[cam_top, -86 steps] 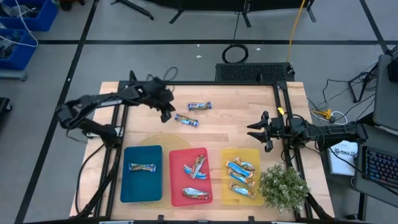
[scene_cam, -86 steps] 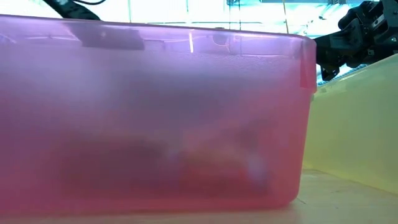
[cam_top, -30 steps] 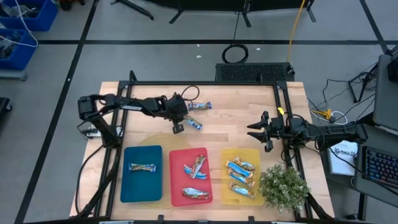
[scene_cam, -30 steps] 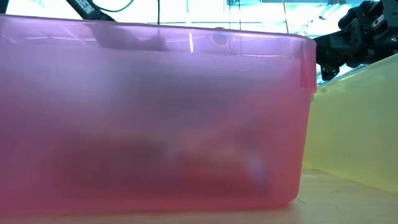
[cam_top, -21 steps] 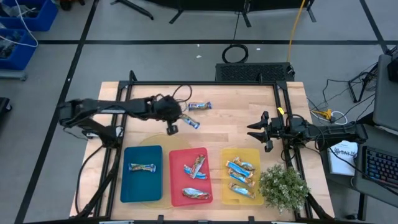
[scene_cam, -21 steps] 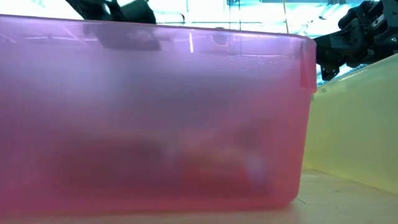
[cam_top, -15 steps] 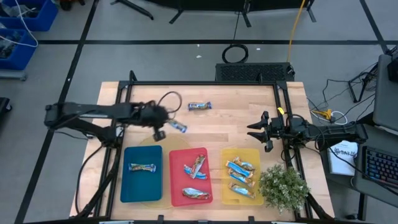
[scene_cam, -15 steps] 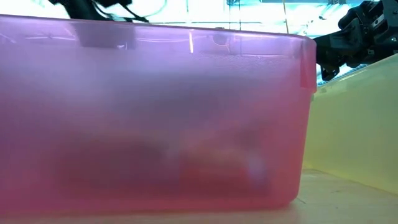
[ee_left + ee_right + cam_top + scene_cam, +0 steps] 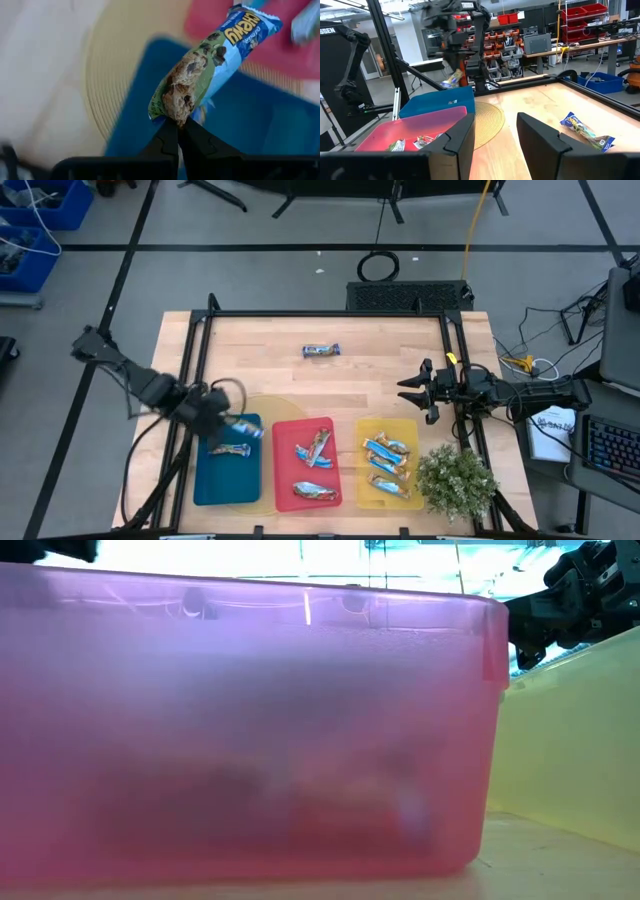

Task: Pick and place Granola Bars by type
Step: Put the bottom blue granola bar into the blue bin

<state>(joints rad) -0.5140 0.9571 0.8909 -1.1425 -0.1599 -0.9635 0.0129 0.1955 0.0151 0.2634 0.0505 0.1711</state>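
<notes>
My left gripper (image 9: 228, 424) is shut on a blue granola bar (image 9: 220, 55) with a cookie picture, above the far end of the blue tray (image 9: 215, 480). Another bar (image 9: 228, 448) lies in that tray. The red tray (image 9: 283, 465) holds three bars and the yellow tray (image 9: 410, 465) several. One blue bar (image 9: 321, 351) lies on the table near the far edge and also shows in the right wrist view (image 9: 582, 129). My right gripper (image 9: 412, 391) is open and empty at the table's right side. My left gripper pinches the bar's wrapper end (image 9: 172, 112) between its two fingertips. The rest of the bar sticks out beyond the fingers, toward the red tray. The bar is lifted clear, over the blue tray (image 9: 260, 120).
A round yellow mat (image 9: 262, 406) lies under the far ends of the blue and red trays. A small green plant (image 9: 455, 480) stands at the near right corner. Black frame rails (image 9: 330, 314) border the table. In the low view the red tray's wall (image 9: 250, 730) fills the picture.
My left gripper has carried the bar off the table's far middle, toward the left and near edges. It now stands over the blue tray's far end, and the bar is lifted clear. The other bar near the far edge has stayed put.
</notes>
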